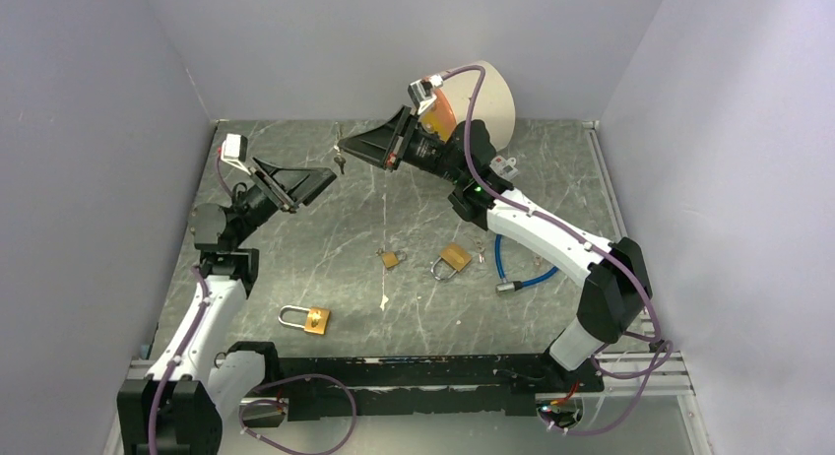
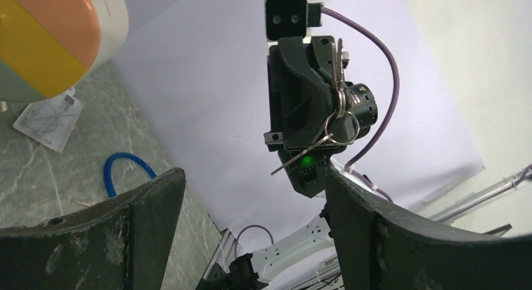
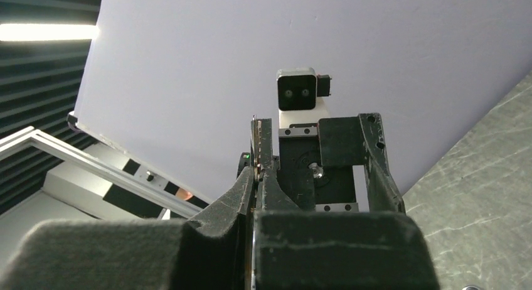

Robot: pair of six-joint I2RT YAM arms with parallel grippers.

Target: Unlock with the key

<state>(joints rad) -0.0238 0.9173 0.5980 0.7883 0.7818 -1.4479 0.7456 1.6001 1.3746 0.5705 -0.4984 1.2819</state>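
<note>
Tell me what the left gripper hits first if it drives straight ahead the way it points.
Most likely the key bunch pinched in the shut right gripper, which faces the open left gripper almost head-on. It sits slightly right of centre, and the gap is hard to judge.

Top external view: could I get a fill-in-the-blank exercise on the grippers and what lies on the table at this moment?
1. The right gripper is shut on a ring of ____.
2. The left gripper stands ____, with nothing between its fingers.
3. The number of brass padlocks lying on the table is ____.
4. The cable beside the right arm is ____ in colour.

Missing words: keys; open; three; blue.
</note>
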